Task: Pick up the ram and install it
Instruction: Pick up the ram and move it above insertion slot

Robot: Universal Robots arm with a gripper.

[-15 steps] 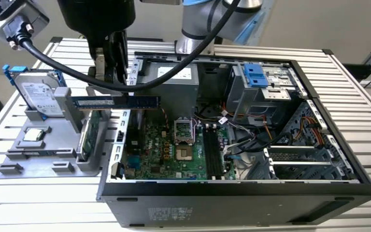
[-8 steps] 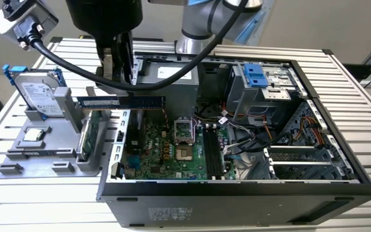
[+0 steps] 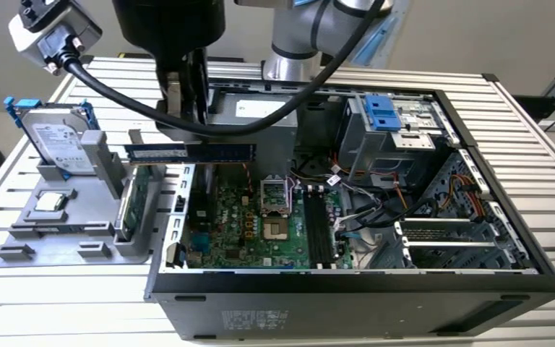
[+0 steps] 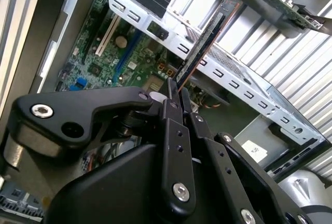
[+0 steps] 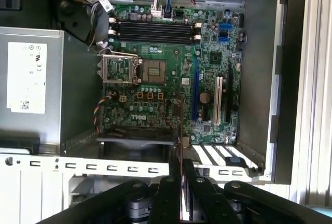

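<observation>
Exterior view: gripper (image 3: 184,137) clamps ram (image 3: 225,152) (level) above case rim (image 3: 355,280).

"How does the arm look?"

"Round silver-grey joint housings (image 3: 292,32), one with a pale blue cap (image 3: 379,32). Beside them there is a glossy black cylinder (image 3: 167,25)."

"Any cables?"

"A thick black cable (image 3: 123,96) is plugged into a small light-grey camera box (image 3: 46,29) and loops across to the arm."

"And the gripper (image 4: 175,86)?"

"It is matte black throughout in the second wrist view. It has two thin, flat fingers (image 4: 171,125) dotted with small dark screw holes, with a bright silver screw (image 4: 180,192) lower down. A broad rounded link (image 4: 78,117) carries a silver bolt (image 4: 41,111) and a plain round hole beside it."
</observation>
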